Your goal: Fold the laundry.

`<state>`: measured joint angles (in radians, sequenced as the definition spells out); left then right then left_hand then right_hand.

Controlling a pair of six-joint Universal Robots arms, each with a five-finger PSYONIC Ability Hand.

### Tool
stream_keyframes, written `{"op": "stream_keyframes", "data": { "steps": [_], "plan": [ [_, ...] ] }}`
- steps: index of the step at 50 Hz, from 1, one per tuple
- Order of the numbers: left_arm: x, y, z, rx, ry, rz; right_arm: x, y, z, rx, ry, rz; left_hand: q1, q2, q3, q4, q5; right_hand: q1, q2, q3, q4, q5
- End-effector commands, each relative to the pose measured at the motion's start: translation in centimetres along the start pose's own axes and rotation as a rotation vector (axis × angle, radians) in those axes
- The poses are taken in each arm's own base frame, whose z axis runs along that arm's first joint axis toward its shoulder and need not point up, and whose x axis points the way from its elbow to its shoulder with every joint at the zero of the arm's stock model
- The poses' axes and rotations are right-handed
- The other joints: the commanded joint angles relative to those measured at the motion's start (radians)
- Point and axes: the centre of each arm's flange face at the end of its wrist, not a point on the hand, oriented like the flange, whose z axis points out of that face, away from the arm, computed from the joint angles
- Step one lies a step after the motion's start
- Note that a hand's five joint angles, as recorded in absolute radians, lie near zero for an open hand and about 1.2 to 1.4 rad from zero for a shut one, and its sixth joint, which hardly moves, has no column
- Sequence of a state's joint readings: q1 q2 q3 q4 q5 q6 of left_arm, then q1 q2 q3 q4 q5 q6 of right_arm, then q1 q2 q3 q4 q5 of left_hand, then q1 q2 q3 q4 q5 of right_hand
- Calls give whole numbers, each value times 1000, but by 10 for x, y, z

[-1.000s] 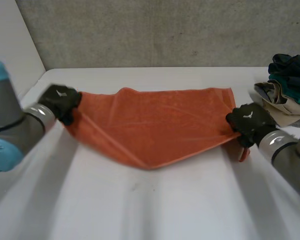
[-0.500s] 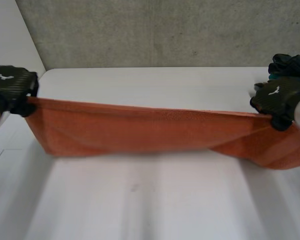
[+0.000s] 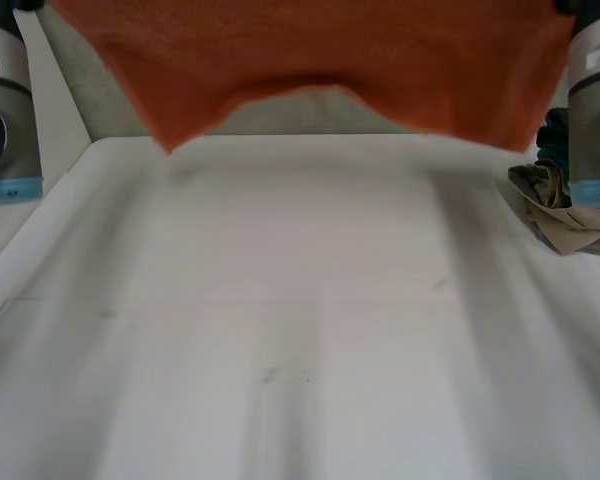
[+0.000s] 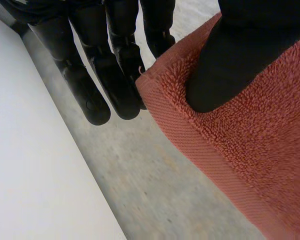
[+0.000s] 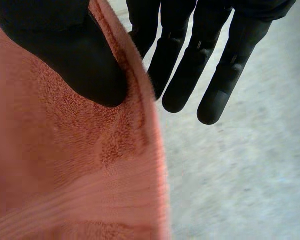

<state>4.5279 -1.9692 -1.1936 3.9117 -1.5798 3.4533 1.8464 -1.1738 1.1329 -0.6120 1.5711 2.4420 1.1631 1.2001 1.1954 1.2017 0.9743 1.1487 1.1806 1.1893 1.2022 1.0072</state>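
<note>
Orange terry-cloth towel (image 3: 320,50) hung in the air across the top of the head view. Its lower edge arched upward in the middle, clear of the white table (image 3: 300,340) below. The grey left arm (image 3: 5,100) stood at the upper left of the frame and the right arm (image 3: 595,110) at the upper right, with the towel stretched between them.

Left hand (image 4: 235,55): grasping the towel at a corner, thumb pressed into the pile near the hemmed edge, fingers (image 4: 97,85) straight and reaching past that edge.

Right hand (image 5: 65,55): also gripping the towel beside its hem, thumb on the near face, fingers (image 5: 177,75) straight beyond the edge (one of them partly hidden behind the cloth).

A crumpled heap of beige and dark green clothes (image 3: 550,200) lay on the table at the right edge of the frame, just beside the right arm. A grey concrete wall (image 3: 290,112) stood behind the table.
</note>
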Motion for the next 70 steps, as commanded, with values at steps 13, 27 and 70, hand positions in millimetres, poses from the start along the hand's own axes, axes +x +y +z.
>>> {"op": "stream_keyframes", "data": {
  "steps": [13, 27, 70],
  "plan": [
    [38, 99, -160, -691, 315, 12, -115, 121, -116, -476, -572, 14, 233, 196, 201, 195, 247, 248, 216, 207, 194, 215],
    [-4, 5, -263, -1246, 751, 322, -52, 57, -220, -948, -1081, -122, 233, 196, 201, 195, 247, 248, 216, 207, 194, 215],
    [-4, -6, 13, 33, -85, 70, -14, 22, 19, 62, 51, 35, 233, 196, 201, 195, 247, 248, 216, 207, 194, 215]
  ]
}}
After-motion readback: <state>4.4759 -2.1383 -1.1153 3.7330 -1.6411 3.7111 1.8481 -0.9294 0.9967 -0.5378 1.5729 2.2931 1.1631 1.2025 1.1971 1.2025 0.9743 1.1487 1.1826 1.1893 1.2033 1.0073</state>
